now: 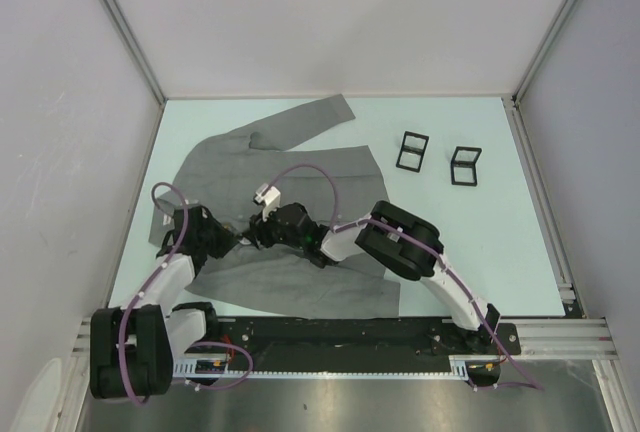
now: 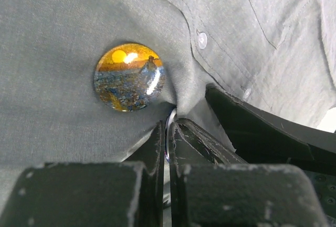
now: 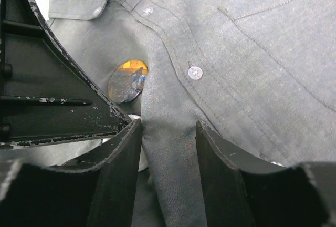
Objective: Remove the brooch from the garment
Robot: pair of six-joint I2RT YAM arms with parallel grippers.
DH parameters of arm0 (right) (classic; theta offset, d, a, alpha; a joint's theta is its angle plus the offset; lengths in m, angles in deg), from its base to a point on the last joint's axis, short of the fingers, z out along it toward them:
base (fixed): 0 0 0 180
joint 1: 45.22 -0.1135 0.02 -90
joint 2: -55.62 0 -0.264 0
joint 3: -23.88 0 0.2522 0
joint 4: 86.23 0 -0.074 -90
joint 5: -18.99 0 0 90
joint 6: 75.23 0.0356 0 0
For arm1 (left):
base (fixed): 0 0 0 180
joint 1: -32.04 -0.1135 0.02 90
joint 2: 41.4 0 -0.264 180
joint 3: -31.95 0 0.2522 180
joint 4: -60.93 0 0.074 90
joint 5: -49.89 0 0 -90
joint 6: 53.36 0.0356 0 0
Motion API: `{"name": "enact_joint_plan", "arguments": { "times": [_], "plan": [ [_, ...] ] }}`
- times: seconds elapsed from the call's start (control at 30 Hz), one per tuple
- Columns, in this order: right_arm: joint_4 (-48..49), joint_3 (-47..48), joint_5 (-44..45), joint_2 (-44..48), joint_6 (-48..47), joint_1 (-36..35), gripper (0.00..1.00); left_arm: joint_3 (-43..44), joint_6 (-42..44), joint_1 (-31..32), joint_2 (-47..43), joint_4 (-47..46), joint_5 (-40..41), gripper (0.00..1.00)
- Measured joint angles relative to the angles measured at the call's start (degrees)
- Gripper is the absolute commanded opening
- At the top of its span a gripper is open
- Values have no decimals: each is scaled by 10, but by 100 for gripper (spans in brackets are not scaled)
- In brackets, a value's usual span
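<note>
Orange-and-blue, round and glossy, the brooch (image 2: 129, 77) sits pinned on the grey garment (image 2: 63, 116) near its pale buttons (image 2: 202, 40). We see the left gripper (image 2: 168, 128) pressed together on cloth just beside it, the right gripper (image 3: 168, 132) part open around a raised fold close by, and two black frames (image 1: 411, 149) well apart on the table (image 1: 500, 252)

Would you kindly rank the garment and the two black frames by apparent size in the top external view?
1. The garment, by far the largest.
2. The left black frame and the right black frame look alike; I would not rank them.
</note>
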State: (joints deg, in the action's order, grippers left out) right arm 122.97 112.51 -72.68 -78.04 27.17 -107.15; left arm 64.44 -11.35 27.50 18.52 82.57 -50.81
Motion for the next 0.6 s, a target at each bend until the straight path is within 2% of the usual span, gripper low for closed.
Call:
{"name": "enact_joint_plan", "arguments": {
  "times": [0.23, 0.4, 0.6],
  "plan": [
    [13, -39, 18, 23, 9, -11, 49, -12, 5, 14, -15, 4, 2, 0],
    [19, -54, 18, 33, 8, -9, 62, -12, 5, 15, -18, 7, 1, 0],
    [-30, -72, -54, 75, 55, 24, 72, -10, 5, 17, -21, 8, 14, 0]
  ]
}}
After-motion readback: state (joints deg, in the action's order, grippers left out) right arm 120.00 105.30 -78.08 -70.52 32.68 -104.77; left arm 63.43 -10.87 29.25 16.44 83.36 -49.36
